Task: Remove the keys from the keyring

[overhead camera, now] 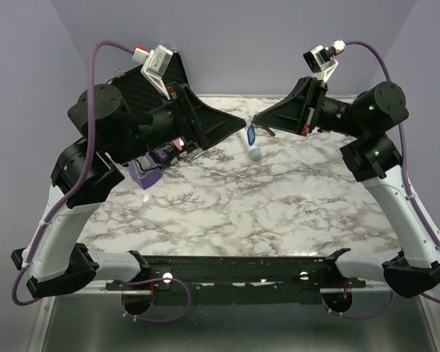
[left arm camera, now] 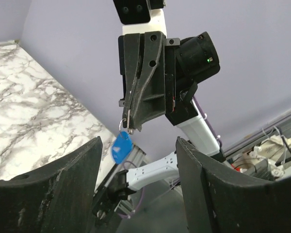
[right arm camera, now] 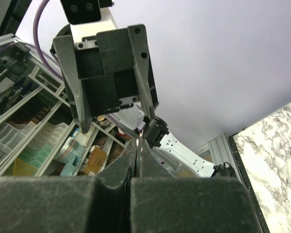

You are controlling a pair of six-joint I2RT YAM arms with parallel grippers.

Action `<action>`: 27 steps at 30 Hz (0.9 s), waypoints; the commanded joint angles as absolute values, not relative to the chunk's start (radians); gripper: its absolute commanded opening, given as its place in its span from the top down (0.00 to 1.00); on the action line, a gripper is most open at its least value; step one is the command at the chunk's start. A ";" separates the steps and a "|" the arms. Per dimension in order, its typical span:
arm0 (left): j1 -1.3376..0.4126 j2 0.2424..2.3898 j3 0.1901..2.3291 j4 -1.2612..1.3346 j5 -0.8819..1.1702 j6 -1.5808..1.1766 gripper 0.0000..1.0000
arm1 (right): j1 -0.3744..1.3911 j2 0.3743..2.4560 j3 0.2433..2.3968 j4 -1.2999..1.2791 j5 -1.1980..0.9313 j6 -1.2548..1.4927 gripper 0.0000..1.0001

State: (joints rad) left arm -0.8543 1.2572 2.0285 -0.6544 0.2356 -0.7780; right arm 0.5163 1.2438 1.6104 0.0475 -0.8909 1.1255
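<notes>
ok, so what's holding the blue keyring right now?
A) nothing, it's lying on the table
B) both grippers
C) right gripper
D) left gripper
C: in the left wrist view the blue keyring dangles in the air from the shut tips of the right gripper, while the left gripper stands open and empty.

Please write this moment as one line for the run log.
left gripper: open, holding nothing | right gripper: shut, blue keyring hanging from its tip | both raised above marble table
</notes>
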 commanded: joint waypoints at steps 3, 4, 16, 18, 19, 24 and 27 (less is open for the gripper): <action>-0.761 1.322 2.170 -0.788 0.474 -0.678 0.30 | 0.523 1.216 1.557 0.126 -1.006 1.212 0.99; -0.743 1.334 2.178 -0.788 0.527 -0.680 0.33 | 0.523 1.221 1.557 0.135 -1.026 1.227 0.99; -0.661 1.443 2.232 -0.729 0.884 -0.747 0.49 | 0.523 1.255 1.592 0.166 -1.111 1.261 0.99; -0.658 1.445 2.227 -0.729 0.885 -0.742 0.51 | 0.522 1.255 1.594 0.166 -1.106 1.258 0.99; -0.660 1.443 2.229 -0.729 0.893 -0.744 0.53 | 0.523 1.255 1.594 0.167 -1.103 1.256 0.99; -0.660 1.448 2.224 -0.756 0.907 -0.730 0.64 | 0.523 1.258 1.595 0.167 -1.100 1.253 0.99; -0.660 1.443 2.212 -0.756 0.902 -0.727 0.71 | 0.523 1.261 1.595 0.167 -1.101 1.252 0.99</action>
State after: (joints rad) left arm -0.6605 1.4624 2.2021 -0.7444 0.8669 -0.7338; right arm 0.5163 1.2522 1.5681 0.1390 -1.0706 1.2488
